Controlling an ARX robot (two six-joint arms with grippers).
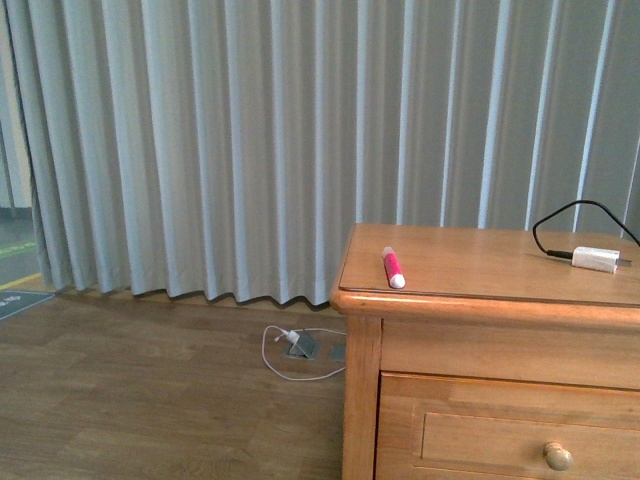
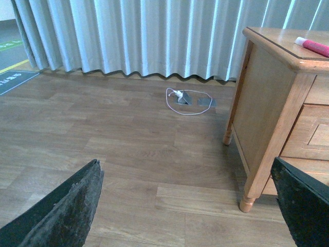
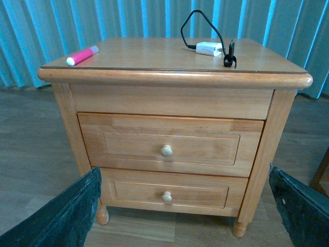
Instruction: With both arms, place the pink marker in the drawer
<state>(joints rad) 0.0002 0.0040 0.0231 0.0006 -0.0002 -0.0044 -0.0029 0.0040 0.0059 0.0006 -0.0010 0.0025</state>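
The pink marker (image 1: 394, 267) lies on the wooden cabinet's top near its front left corner, white cap toward the front edge. It also shows in the right wrist view (image 3: 82, 55) and the left wrist view (image 2: 312, 45). The upper drawer (image 3: 169, 145) and a lower drawer (image 3: 169, 192) are both shut, each with a round pale knob. My right gripper (image 3: 185, 216) is open and empty, facing the cabinet front from a distance. My left gripper (image 2: 187, 206) is open and empty over the floor, to the left of the cabinet.
A white adapter (image 1: 596, 259) with a black cable lies on the cabinet top's right side. A white cable and floor socket (image 1: 300, 347) lie on the wooden floor by the grey curtain (image 1: 200, 140). The cabinet's front leg (image 2: 248, 200) is close to my left gripper.
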